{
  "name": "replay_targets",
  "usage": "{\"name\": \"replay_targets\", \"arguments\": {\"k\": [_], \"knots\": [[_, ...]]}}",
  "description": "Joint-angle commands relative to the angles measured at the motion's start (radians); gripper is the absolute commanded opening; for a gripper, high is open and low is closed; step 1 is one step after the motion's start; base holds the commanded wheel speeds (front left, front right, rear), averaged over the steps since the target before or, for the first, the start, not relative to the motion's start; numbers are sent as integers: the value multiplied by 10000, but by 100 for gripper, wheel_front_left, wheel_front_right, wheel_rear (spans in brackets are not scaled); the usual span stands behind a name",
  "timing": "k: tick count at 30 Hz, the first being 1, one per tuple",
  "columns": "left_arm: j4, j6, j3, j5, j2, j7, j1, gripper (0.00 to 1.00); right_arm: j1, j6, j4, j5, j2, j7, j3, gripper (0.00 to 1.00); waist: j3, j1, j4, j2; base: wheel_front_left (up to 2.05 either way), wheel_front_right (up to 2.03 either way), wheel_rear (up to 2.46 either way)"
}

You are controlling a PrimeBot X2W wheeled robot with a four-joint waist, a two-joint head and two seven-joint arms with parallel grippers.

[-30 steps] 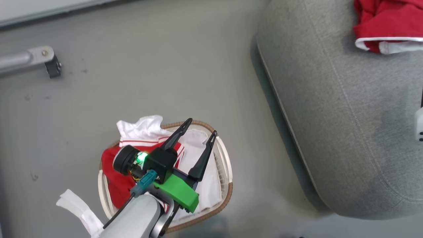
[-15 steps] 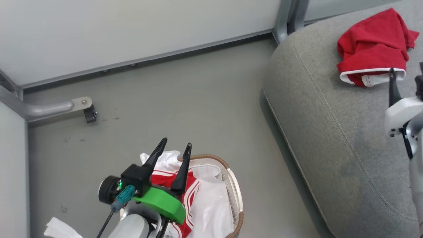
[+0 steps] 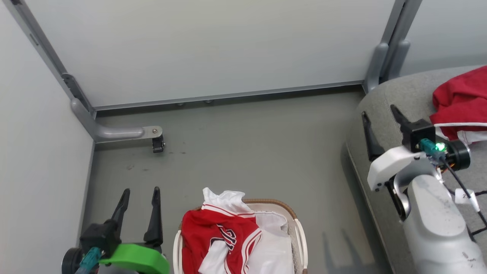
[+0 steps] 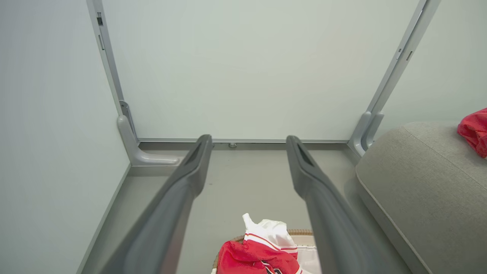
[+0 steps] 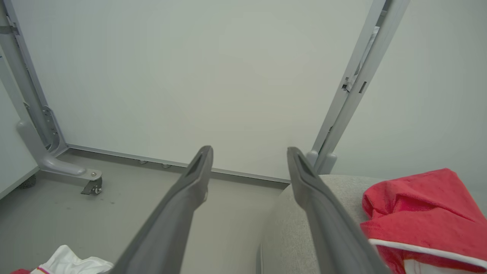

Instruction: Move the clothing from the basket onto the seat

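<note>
On the floor, the basket (image 3: pixel 283 204) holds a red jersey (image 3: pixel 207 236); another red garment (image 3: pixel 462 97) lies on the seat (image 3: pixel 403 93). Left gripper (image 3: pixel 140 190) hovers just left of the basket, right gripper (image 3: pixel 378 110) over the seat's edge, both with fingers spread, holding nothing

Matt grey fabric seat (image 3: pixel 399 93); basket with a braided brown rim.

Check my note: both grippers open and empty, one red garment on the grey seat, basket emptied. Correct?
The basket is not emptied: the head view shows a red jersey and white cloth in it. The left gripper and right gripper are open and empty, and one red garment lies on the grey seat.
</note>
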Motion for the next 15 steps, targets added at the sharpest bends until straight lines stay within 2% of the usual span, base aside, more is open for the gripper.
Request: {"name": "replay_targets", "arguments": {"k": [1,5,10,15], "knots": [[-94,23,246,14,-47,-3,372,100,431,-14,-198,172,56,-21,63,100,-435,1,432,0,0,0,0],[-190,-105,725,124,-117,-5,1104,100,1310,-14,-721,500,354,-19,301,100,-578,1,519,0,0,0,0],[-350,-277,1239,-29,-494,-4,1736,100,2503,-14,-1485,701,408,-19,487,100,-776,1,688,0,0,0,0],[-290,-524,1394,257,-671,-4,1894,100,3733,-14,-2188,1451,397,-19,669,100,-918,1,787,0,0,0,0]]}}
